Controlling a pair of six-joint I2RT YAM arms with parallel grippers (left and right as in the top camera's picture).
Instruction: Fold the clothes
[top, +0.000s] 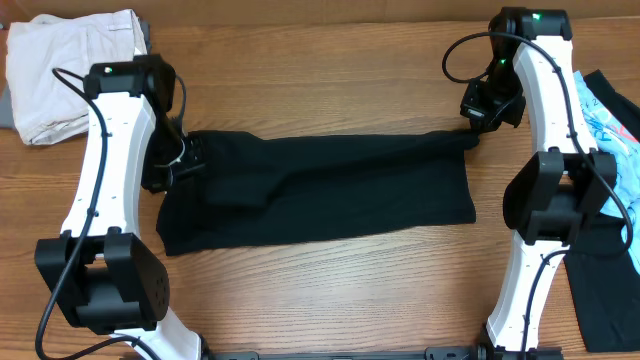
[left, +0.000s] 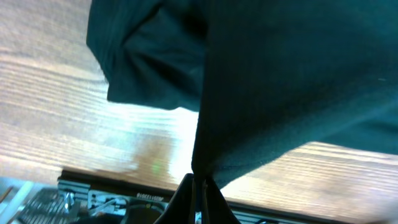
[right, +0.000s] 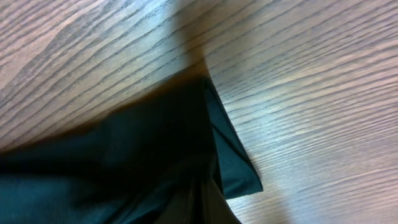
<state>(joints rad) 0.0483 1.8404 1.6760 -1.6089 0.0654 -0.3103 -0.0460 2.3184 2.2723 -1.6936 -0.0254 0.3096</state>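
wood table (top: 330, 285): l gripper (top: 188, 152) & r gripper (top: 478, 133) each clamped on black garment (top: 340, 190), opposite ends.

light blue garment (top: 615, 112) cropped (right edge), black garment (top: 330, 190) partly under right arm
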